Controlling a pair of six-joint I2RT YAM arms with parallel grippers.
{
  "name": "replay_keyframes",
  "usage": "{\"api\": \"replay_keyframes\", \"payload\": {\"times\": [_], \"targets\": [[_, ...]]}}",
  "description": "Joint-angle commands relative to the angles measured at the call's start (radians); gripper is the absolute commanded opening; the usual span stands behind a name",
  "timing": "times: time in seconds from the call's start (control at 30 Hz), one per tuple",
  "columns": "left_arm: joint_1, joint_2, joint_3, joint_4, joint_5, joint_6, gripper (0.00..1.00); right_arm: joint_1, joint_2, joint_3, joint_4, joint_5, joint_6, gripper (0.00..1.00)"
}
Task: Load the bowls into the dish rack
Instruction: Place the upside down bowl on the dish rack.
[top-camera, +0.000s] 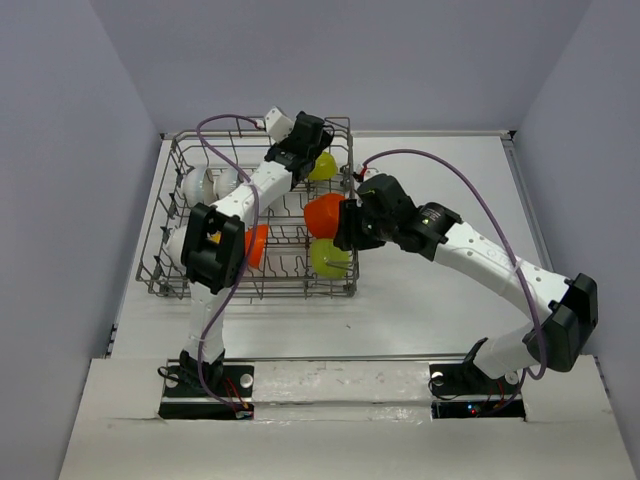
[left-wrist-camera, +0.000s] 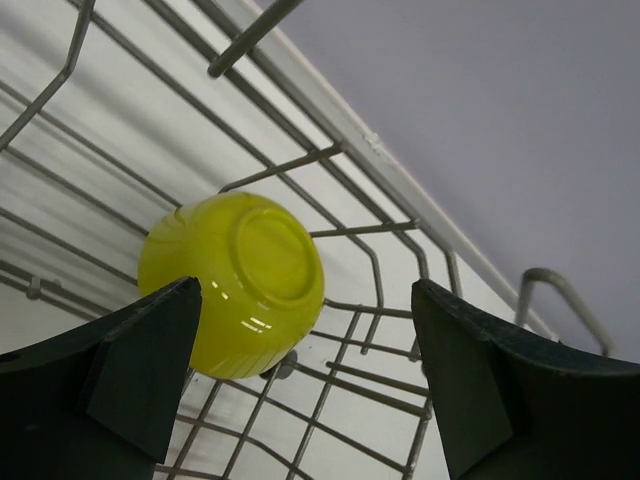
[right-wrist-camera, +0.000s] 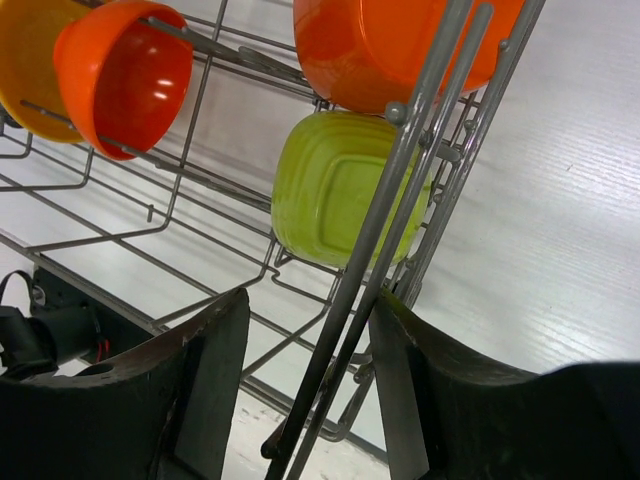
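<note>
The left arm (top-camera: 248, 192) stretched toward the far edge of the table (top-camera: 440, 300), the left gripper (left-wrist-camera: 305, 350) wide open. The right arm (top-camera: 492, 262) bent leftward toward mid-table, the right gripper (right-wrist-camera: 308, 385) with jaws parted.

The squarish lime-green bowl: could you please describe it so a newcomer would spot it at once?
On the table, find the grey wire dish rack and go to its near right corner. There, next to the red-orange bowl, the squarish lime-green bowl stands on edge. Its square, stepped base sets it apart from the round yellow-green bowl at the far right corner.
</note>
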Motion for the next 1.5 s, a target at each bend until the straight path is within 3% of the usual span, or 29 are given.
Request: {"api": "replay_keyframes", "payload": {"times": [0.0, 0.77, 1.47], "targets": [[-0.026, -0.094, -0.058, 0.007, -0.055, -0.042, 0.96, 0.011, -0.041, 0.005, 0.03, 0.022, 0.03, 0.57], [-0.088, -0.111, -0.176, -0.076, -0.132, -0.306, 0.99, 0.011, -0.038, 0.003, 0.025, -0.002, 0.033, 0.57], [-0.061, 0.005, -0.032, -0.14, -0.117, -0.366, 0.99, 0.011, -0.041, 0.018, 0.002, -0.005, 0.019, 0.57]]}}
